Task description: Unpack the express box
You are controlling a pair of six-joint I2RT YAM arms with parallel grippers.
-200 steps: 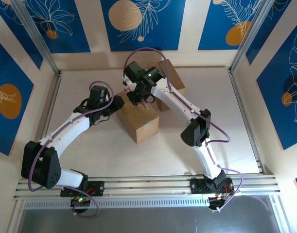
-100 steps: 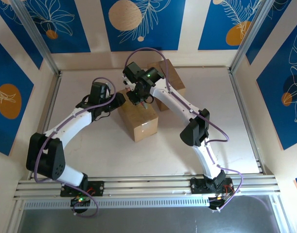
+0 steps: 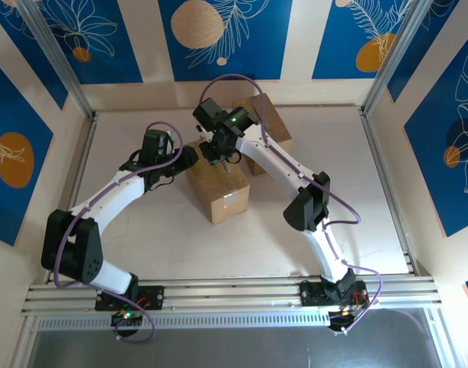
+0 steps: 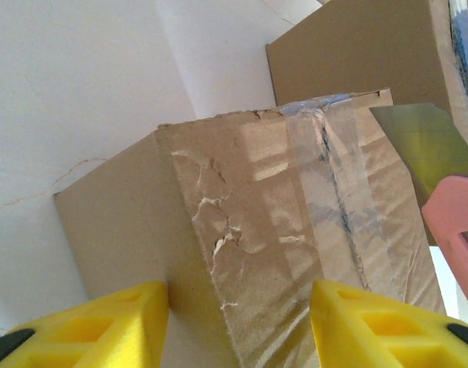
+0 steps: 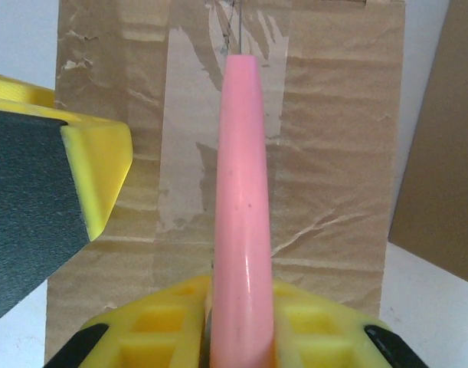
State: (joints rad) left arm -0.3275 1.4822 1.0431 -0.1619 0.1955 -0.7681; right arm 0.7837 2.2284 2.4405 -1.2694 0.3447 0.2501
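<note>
The top view places the express box (image 3: pixel 222 195) central on the table (image 3: pixel 142 238); the wrist views add left jaws spread astride its corner, right jaws pinching a pink tool (image 5: pixel 240 153) over its tape

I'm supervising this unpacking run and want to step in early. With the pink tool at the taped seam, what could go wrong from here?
1. The left fingers only straddle a corner of the taped box, so it might swivel when pushed.
2. The pink tool, held in the right fingers, could wander off the wrinkled tape and tear the cardboard.
</note>
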